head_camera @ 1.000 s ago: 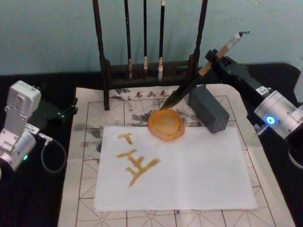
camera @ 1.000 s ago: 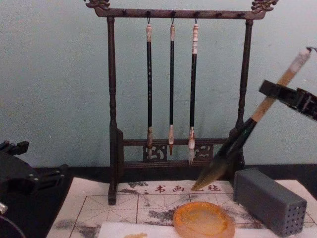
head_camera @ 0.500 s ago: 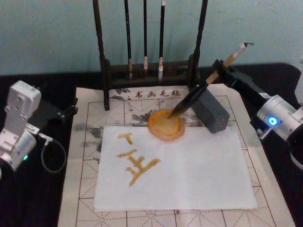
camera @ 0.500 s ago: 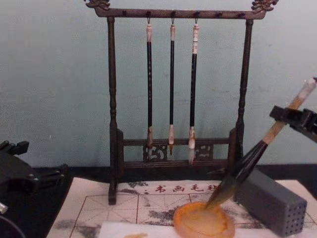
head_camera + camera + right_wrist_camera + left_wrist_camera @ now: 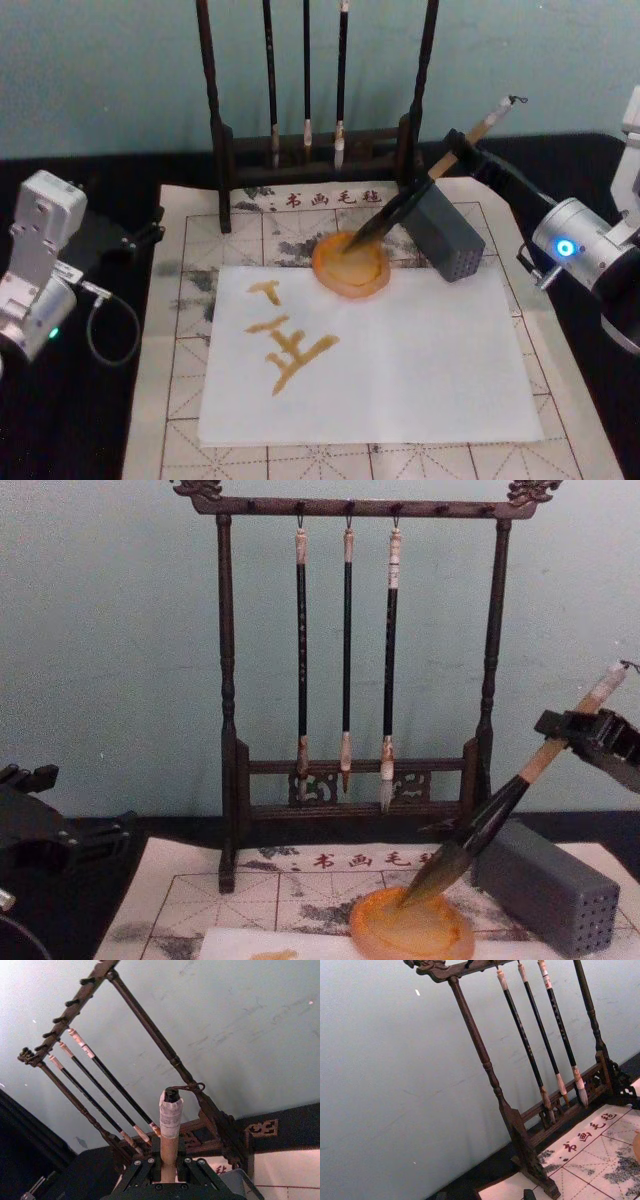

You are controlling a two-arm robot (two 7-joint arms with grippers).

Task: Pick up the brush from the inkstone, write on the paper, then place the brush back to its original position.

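Observation:
The brush (image 5: 425,175) leans steeply, its dark tuft resting inside the round orange inkstone (image 5: 325,270) at the paper's far edge. My right gripper (image 5: 462,152) is shut on the tan handle, high near the whitish end. The chest view shows the brush (image 5: 490,820) slanting down from the right gripper (image 5: 575,725) into the inkstone (image 5: 365,925). In the right wrist view the handle (image 5: 169,1125) rises between the shut fingers. The white paper (image 5: 400,370) carries yellowish strokes on its left half. My left gripper (image 5: 150,228) is parked open at the far left, away from everything.
A grey block with small holes (image 5: 445,235) stands just right of the inkstone, under the brush handle. A dark wooden rack (image 5: 310,150) with three thin hanging brushes stands behind. A beige gridded mat (image 5: 190,400) lies under the paper on the black table.
The right gripper has come down with the brush. The tuft, which hung above the inkstone's far edge, now rests inside the dish. The left arm has not moved.

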